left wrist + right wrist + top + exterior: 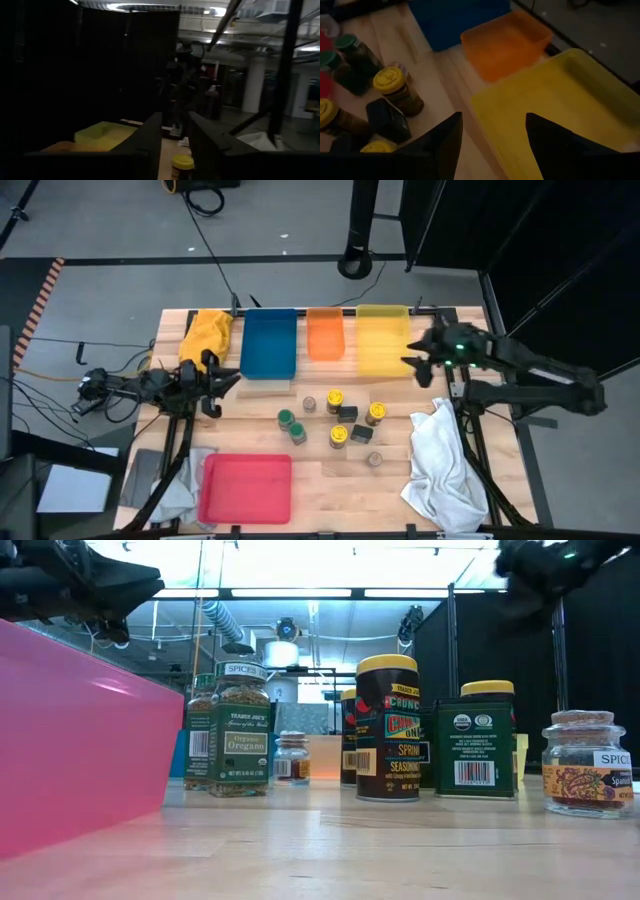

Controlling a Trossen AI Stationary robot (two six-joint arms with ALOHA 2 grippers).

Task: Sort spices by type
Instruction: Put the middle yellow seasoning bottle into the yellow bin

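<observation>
Nothing is being carried yet: the right gripper (492, 145), jaws spread wide and empty, is being held above the flat yellow plastic tray (560, 100), the yellow-lidded spice jars (340, 436) being left unsorted mid-table.

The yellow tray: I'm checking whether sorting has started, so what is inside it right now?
The yellow tray shows only bare floor in the high view, no spices. The right gripper, open, hangs over its near corner in the right wrist view and hides a small patch there.

Floor: I see grey concrete (120, 220) around the table, black cables (205, 198) trailing over it.
Ceiling: I see fluorescent strips (290, 592) and a silver duct (222, 620).
Right side: I see black curtain panels (560, 240).
</observation>
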